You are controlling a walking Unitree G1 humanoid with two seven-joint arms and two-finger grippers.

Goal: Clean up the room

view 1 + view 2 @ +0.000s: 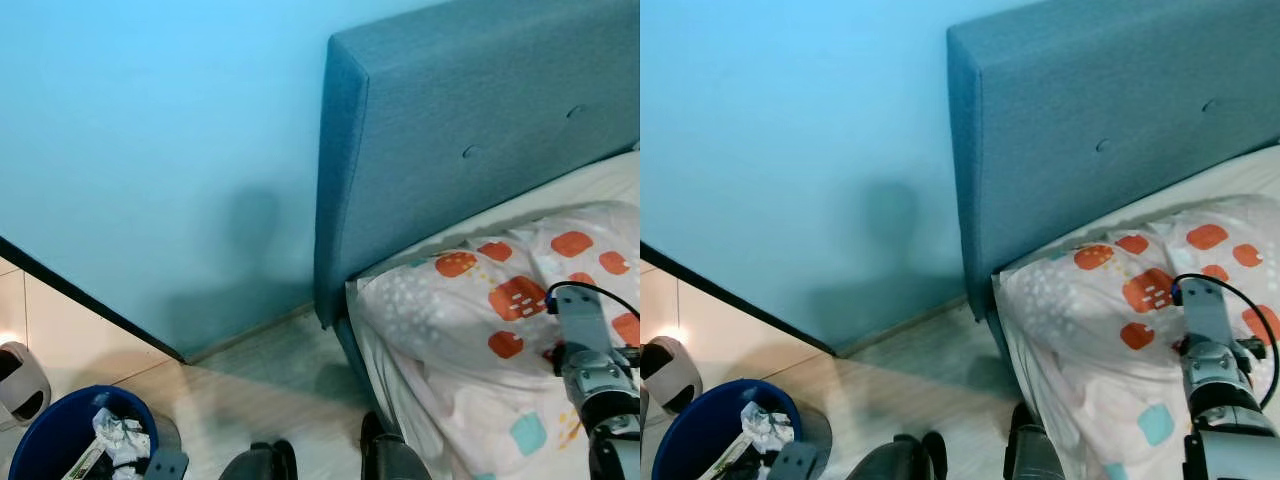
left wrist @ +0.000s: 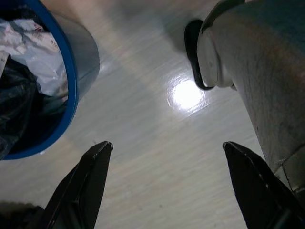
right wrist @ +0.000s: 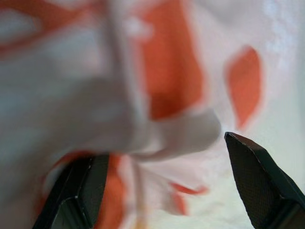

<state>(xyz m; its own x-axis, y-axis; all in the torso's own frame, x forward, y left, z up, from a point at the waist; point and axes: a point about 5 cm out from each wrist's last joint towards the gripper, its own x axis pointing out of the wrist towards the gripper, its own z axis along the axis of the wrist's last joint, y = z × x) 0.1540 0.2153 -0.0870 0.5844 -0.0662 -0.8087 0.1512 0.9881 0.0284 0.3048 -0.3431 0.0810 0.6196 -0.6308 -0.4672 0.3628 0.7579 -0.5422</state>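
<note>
While scanning left to right: blue bin [image 1: 60, 432] on floor, paper and black bag inside. Left gripper [image 2: 164, 183] hanging beside bin, fingers spread wide, nothing held. Right gripper [image 3: 162, 183] pressed over patterned pillow [image 1: 470, 330] on bed [image 1: 480, 130], fingers apart, fold between them, not clamped. Risk: thin fold slipping free on closing, or snagging cable.

A pillow [image 1: 470, 330] is laid on the bed [image 1: 600, 180] just before the headboard [image 1: 470, 130]. A bin [image 1: 60, 440] is set on the floor [image 1: 260, 400] left of the bed, paper [image 1: 120, 435] held inside.
</note>
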